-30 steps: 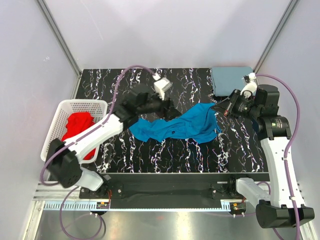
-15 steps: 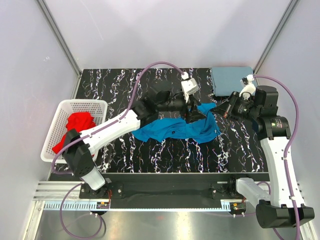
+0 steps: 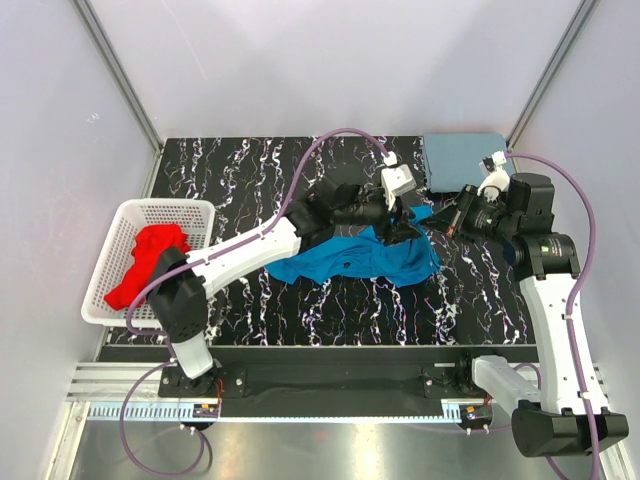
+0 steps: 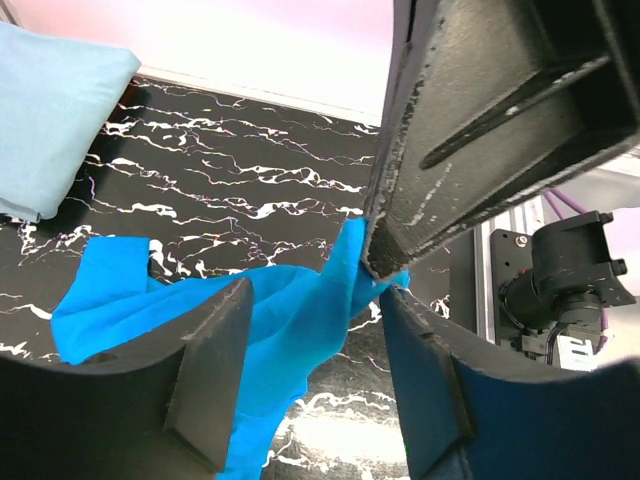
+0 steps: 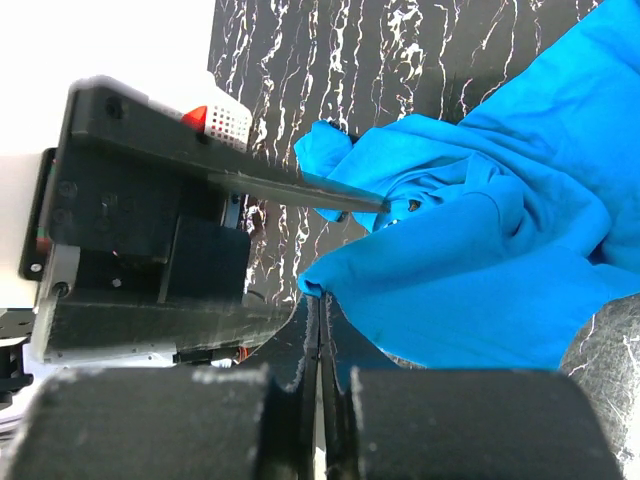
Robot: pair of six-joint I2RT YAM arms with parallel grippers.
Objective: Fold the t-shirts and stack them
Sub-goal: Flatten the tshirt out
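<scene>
On black marbled table (image 3: 230, 170) | blue t-shirt (image 3: 340, 262) crumpled | pale walls (image 3: 330, 60) around

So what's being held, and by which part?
The right gripper, jaws shut, pinches the blue shirt by its edge; the left gripper, jaws open, holds nothing.

Bright, even light (right claw (image 5: 319, 318) blurred)
</scene>
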